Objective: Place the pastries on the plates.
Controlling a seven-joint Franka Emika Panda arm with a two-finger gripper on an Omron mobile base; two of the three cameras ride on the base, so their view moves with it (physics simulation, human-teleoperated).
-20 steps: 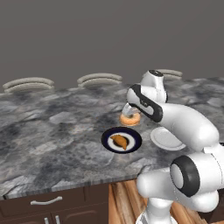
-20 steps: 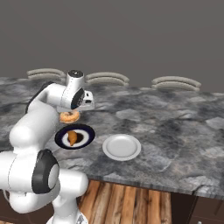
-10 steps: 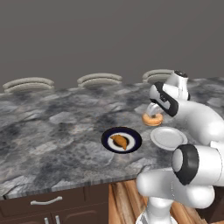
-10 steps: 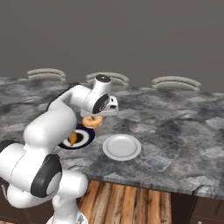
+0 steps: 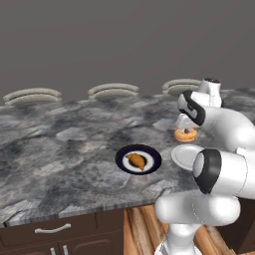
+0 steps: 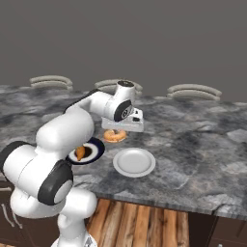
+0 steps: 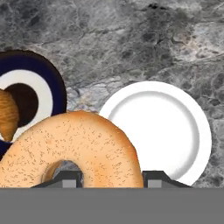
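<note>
The gripper [image 7: 107, 178] is pinched on the doughnut [image 7: 72, 151], its finger tips [image 7: 154, 178] showing either side of the ring; the pastry hangs above the marble counter [image 6: 193, 140] — clear of the surface; a second ago it was over the navy plate [image 5: 138, 159], and it has since swung toward the white plate [image 6: 134, 161], which now lies at about 5 o'clock from it in the right base view, close by; the croissant [image 5: 136, 161] rests on the navy plate as before; three grey chair backs [image 5: 113, 90] line the counter's far edge.
</note>
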